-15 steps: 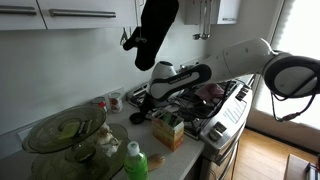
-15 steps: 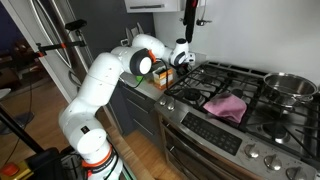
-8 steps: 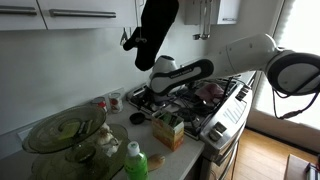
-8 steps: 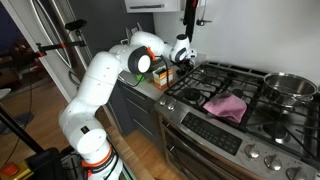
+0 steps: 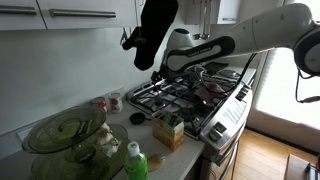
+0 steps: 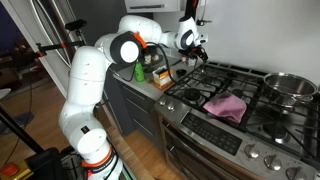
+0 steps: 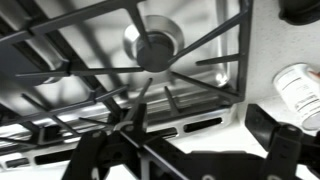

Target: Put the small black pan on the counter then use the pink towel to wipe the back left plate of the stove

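Observation:
My gripper (image 7: pixel 195 150) is open and holds nothing. It hangs above the stove's back corner by the counter in both exterior views (image 5: pixel 165 66) (image 6: pixel 192 42). Below it, the wrist view shows the back left plate (image 7: pixel 150 42) under its black grate. A small dark round thing on the counter, which I take to be the small black pan (image 5: pixel 137 118), lies apart from the gripper beside the stove. The pink towel (image 6: pixel 227 106) lies crumpled on the middle of the stove (image 5: pixel 210 90).
A steel pot (image 6: pixel 290 88) stands on a far burner. On the counter are a green and yellow box (image 5: pixel 168 130), a green bottle (image 5: pixel 135 160), a glass bowl (image 5: pixel 65 130) and a white jar (image 7: pixel 298 88). A black object (image 5: pixel 155 30) hangs in front of the camera.
The gripper has opened and risen from counter level beside the stove to well above the stove's back corner. The towel has not moved.

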Action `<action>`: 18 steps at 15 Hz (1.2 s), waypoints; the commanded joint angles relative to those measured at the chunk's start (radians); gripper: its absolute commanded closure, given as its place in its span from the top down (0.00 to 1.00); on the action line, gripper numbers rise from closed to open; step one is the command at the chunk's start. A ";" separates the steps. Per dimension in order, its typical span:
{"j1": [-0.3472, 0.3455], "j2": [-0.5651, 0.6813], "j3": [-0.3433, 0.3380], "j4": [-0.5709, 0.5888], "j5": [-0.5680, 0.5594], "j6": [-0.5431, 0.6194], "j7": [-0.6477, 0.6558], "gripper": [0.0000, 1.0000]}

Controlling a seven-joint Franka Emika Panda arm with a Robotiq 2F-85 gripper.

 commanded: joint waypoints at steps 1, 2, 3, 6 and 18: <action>0.015 -0.130 -0.098 -0.145 -0.158 -0.060 0.116 1.00; 0.013 -0.147 -0.124 -0.173 -0.212 -0.055 0.154 1.00; 0.008 -0.164 -0.148 -0.191 -0.259 -0.066 0.191 1.00; -0.010 -0.184 -0.216 -0.268 -0.393 -0.048 0.335 1.00; -0.176 -0.231 -0.190 -0.474 -0.238 -0.126 0.443 1.00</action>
